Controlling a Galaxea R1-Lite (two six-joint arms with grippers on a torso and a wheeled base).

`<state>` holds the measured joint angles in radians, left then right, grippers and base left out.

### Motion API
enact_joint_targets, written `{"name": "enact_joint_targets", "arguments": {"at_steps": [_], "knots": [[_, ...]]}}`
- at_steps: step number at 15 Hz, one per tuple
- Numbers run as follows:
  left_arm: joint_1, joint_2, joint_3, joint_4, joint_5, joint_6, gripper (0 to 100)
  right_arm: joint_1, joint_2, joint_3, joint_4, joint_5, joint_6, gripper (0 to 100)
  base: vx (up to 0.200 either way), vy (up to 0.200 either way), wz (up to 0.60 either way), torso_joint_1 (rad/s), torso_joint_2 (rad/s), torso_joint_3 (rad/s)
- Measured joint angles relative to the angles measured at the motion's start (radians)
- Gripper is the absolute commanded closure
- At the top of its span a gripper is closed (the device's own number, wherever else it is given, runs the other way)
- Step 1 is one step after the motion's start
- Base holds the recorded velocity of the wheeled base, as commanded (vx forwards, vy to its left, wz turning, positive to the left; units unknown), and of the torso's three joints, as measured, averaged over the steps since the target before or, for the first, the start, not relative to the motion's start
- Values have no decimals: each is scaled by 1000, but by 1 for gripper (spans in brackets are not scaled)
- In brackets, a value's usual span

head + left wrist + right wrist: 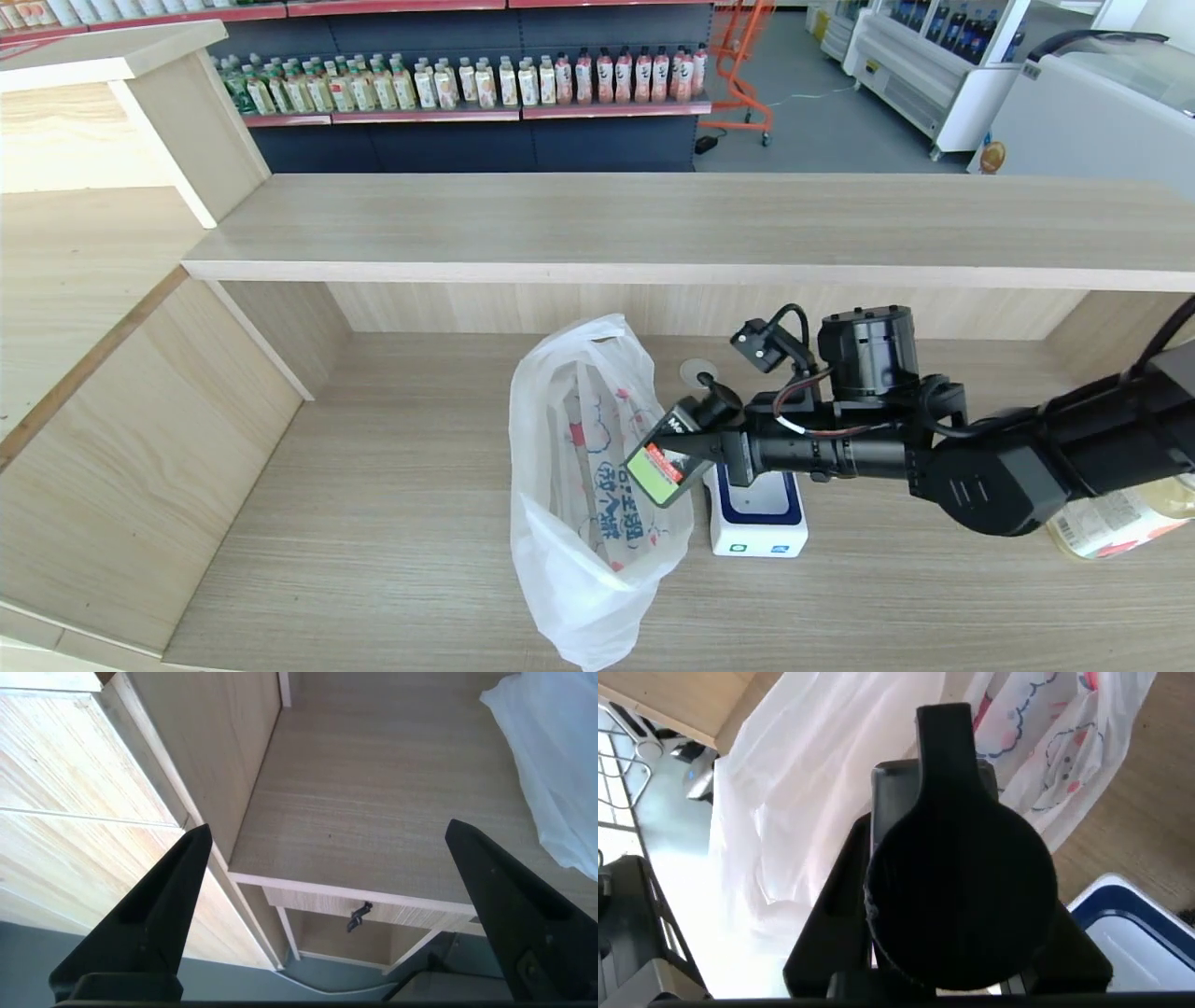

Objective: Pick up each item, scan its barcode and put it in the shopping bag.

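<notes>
Right end effector holds a small pack at the bag's rim.

On the light wood-grain table (392,560) a thin white plastic shopping bag (579,523) stands slumped, with a white-and-blue box scanner (758,523) just beside it. The right end effector (686,443) pinches a small dark pack with a green and red label (656,471) over the bag's scanner-side rim. The left end effector (329,835) hangs spread and empty over the table's edge, apart from the bag. To my eye the pack sits over the rim, not well inside. Let go here, it could glance off the limp plastic onto the scanner. Pushed lower, it may fold the mouth shut.
</notes>
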<state>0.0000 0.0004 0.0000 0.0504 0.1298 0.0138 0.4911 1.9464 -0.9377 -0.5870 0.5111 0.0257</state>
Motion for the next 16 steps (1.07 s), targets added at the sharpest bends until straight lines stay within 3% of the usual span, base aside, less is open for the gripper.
{"name": "enact_joint_targets", "arguments": {"at_steps": [4, 10, 13, 14, 16], "knots": [[0, 0, 0, 0, 0, 0, 0, 69, 114, -90, -13, -6, -101, 100, 0, 0, 0, 0, 0, 0], [0, 0, 0, 0, 0, 0, 0, 139, 278, -227, -18, -11, -444, 100, 0, 0, 0, 0, 0, 0], [0, 0, 0, 0, 0, 0, 0, 146, 332, -241, -38, -52, -491, 100, 0, 0, 0, 0, 0, 0], [0, 0, 0, 0, 0, 0, 0, 146, 344, -242, -46, -53, -492, 0, 0, 0, 0, 0, 0, 0], [0, 0, 0, 0, 0, 0, 0, 146, 358, -249, -45, -54, -485, 0, 0, 0, 0, 0, 0, 0]]}}
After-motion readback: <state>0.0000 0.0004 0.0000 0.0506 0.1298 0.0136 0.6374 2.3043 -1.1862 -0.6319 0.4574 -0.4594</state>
